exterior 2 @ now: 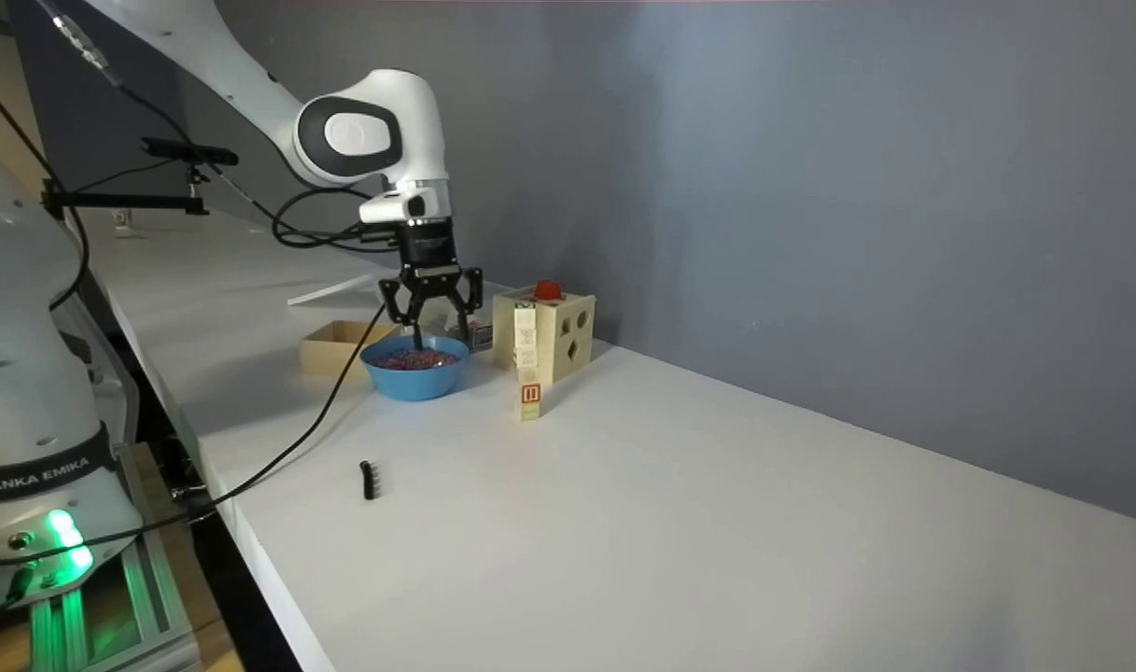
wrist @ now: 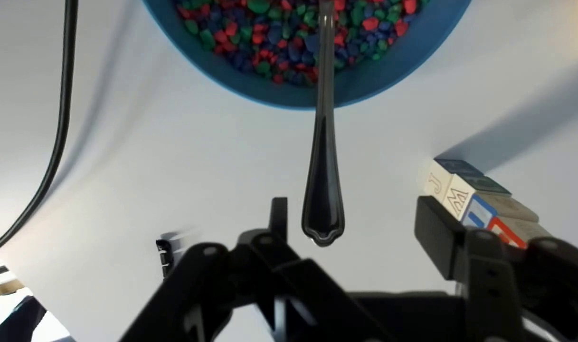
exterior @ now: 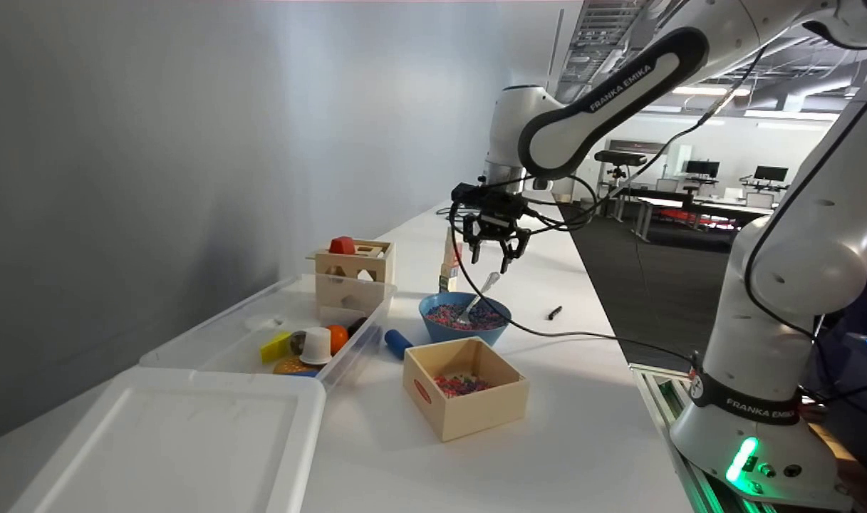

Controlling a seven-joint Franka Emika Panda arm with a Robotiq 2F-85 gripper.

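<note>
Midway across the counter [exterior: 583, 442], between wall edge and robot-side edge: blue bowl [exterior: 469, 336], part full of red, green and blue gravel [wrist: 289, 42]. Spoon [wrist: 325, 122] leans in it, low end in the gravel, handle out over the rim. Tool [wrist: 355, 218] hangs just above the handle end, jaws spread. Wrist view has the handle between them, gap on both sides, so not gripped; it sits closer to one jaw. Blocks [exterior 2: 527, 373] with letters stand stacked near the bowl; both exterior views show them apart from the tool. Sorter [exterior 2: 554, 341] is by the wall edge, red piece [exterior: 342, 245] on top. Wood box [exterior: 486, 413] is just beside the bowl, gravel on its bottom, can't tell if they touch. Blue cylinder [exterior: 397, 343] lies between the bowl and the bin [exterior: 226, 340]. Bin is clear, runs along the wall edge, toys [exterior: 317, 345] inside; white lid [exterior: 191, 442] next to it. Black clip [exterior 2: 370, 481], looks toothed, lies toward the robot-side edge. Cable [wrist: 63, 104] drops from beside the tool, passes the bowl and crosses that same edge. Arm base [exterior: 768, 445] stands just off it, lit green at the bottom
</note>
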